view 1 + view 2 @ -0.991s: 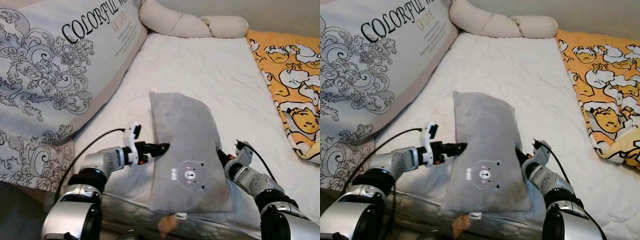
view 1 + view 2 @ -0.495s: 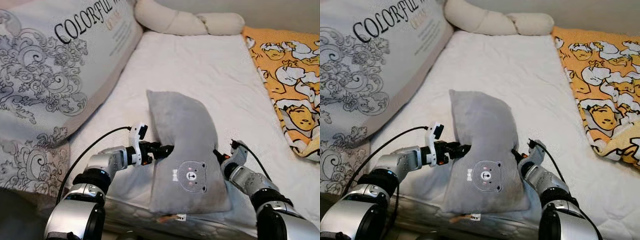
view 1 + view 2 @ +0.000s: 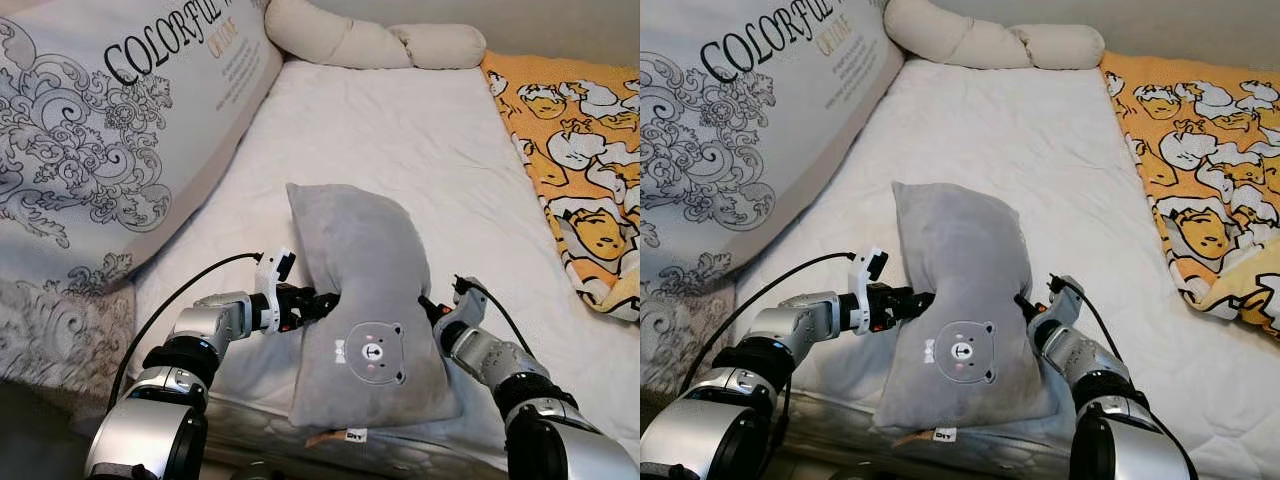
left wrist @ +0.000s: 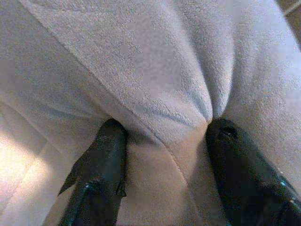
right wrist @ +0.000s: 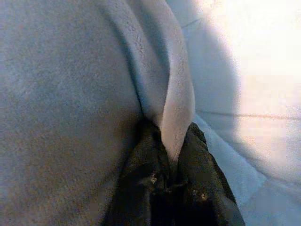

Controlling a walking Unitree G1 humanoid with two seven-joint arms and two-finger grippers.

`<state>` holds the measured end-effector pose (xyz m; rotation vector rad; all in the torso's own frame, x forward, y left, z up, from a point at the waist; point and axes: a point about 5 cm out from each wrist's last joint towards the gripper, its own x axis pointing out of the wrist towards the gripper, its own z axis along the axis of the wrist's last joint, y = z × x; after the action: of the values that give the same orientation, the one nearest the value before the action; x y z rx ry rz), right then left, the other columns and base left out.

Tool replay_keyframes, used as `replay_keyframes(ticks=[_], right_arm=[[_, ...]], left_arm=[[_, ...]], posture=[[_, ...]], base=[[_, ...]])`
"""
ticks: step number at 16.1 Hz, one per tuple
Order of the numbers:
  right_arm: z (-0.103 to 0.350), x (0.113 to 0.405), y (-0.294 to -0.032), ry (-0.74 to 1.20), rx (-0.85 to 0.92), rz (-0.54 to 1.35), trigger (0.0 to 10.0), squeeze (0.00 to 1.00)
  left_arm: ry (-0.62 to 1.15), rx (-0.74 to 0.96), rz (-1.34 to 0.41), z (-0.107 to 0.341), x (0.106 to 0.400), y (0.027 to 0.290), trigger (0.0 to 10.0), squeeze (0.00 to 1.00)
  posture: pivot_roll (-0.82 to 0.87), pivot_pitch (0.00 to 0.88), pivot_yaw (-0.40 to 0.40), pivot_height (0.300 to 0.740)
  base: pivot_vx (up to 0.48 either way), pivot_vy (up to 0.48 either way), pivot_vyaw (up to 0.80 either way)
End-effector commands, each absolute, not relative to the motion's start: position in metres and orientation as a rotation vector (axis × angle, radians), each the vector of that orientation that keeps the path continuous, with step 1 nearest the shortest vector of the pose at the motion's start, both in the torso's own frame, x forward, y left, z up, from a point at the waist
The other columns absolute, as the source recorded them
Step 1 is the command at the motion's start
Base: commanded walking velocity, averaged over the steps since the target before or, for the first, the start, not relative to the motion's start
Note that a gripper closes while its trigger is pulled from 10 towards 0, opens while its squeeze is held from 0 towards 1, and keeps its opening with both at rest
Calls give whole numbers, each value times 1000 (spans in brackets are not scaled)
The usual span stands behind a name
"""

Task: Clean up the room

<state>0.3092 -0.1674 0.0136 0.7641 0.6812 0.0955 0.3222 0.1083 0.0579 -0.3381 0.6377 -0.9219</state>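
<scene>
Both end effectors, left & right, meet soft grey bear-print pillow at its sides, the right one pinching it. It's now pulled nearer the white bed edge, with no lift underway yet.

A grey pillow with a small bear face lies on the white bed, near its front edge. The left tool meets the pillow's edge at 9 o'clock; the right tool meets its edge at 3 o'clock. The right tool's fingers pinch the fabric; the left tool's finger closure cannot be judged here. From the pillow, a large printed cushion stands at 10 o'clock, a cream bolster lies at 12 o'clock, and an orange cartoon blanket lies at 2 o'clock.
</scene>
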Motion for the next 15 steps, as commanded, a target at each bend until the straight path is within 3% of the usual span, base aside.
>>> replay_keyframes(ticks=[1,8,15], right_arm=[[31,325,-150,624,756,170,0,0],[86,355,-131,268,695,273,0,0],[84,342,-133,166,708,193,0,0]], left_arm=[[646,-328,-938,60,323,98,0,0],[284,-371,-940,131,354,93,0,0],[168,-237,-918,150,343,97,0,0]], posture=[[-18,0,-2,740],[3,0,-9,740],[32,0,-1,740]], base=[[0,0,0],[0,0,0],[0,0,0]])
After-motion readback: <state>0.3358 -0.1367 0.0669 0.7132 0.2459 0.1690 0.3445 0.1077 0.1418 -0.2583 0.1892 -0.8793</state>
